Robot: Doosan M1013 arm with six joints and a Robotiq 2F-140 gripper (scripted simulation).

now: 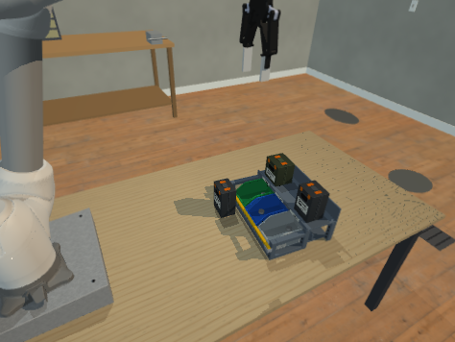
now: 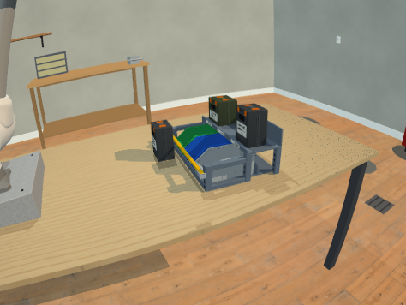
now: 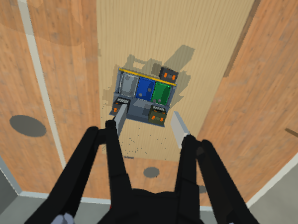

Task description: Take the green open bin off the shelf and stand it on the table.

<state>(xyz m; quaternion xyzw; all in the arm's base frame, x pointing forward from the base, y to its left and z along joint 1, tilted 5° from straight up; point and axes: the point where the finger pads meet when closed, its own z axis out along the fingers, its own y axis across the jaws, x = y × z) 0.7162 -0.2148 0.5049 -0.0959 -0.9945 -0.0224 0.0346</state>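
Hanging open above the table

The gripper [image 1: 256, 72] [image 3: 149, 114] has its fingers spread, with nothing between them. The green bin [image 1: 254, 191] [image 2: 198, 134] [image 3: 161, 93] sits in the gray shelf [image 1: 287, 250] [image 2: 227, 175] [image 3: 141, 116], beside the blue bin [image 1: 265, 208] [image 2: 208, 145] [image 3: 145, 88].
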